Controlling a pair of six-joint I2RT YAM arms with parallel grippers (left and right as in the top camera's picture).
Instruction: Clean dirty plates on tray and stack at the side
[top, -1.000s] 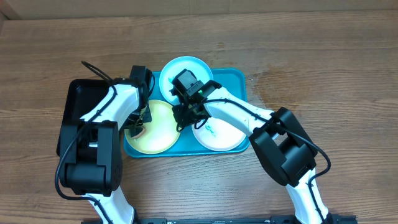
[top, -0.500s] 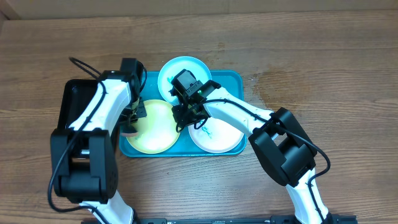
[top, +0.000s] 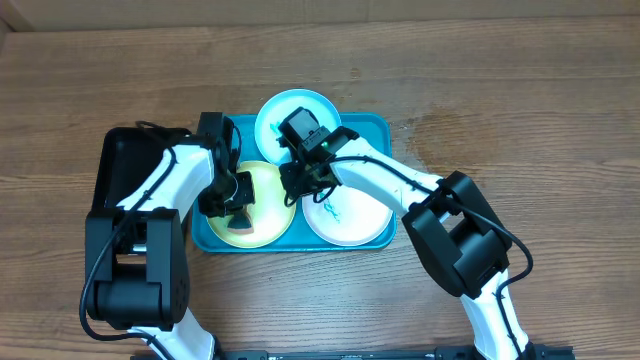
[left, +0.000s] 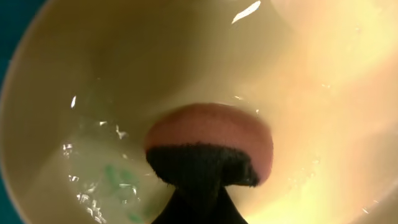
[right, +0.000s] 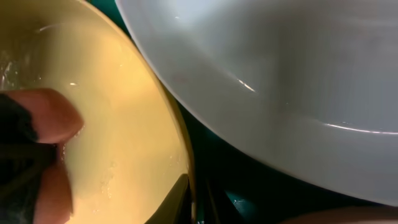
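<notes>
Wooden table (top: 520, 90); on its turquoise tray (top: 372, 128) our left claw (top: 236, 204) grasps a pink sponge (left: 211, 134) against the yellow-green plate (top: 268, 196); right claw (top: 300, 187), we cannot tell.

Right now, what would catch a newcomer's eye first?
The turquoise tray holds a cyan plate at the back, a yellow-green plate front left and a white plate front right. The left gripper holds a pink sponge on the yellow-green plate beside green smears; the right gripper sits at its rim.

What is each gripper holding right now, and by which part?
The left gripper holds a pink sponge by its dark backing, on the yellow-green plate. The right gripper appears to pinch that plate's rim beside the white plate.
</notes>
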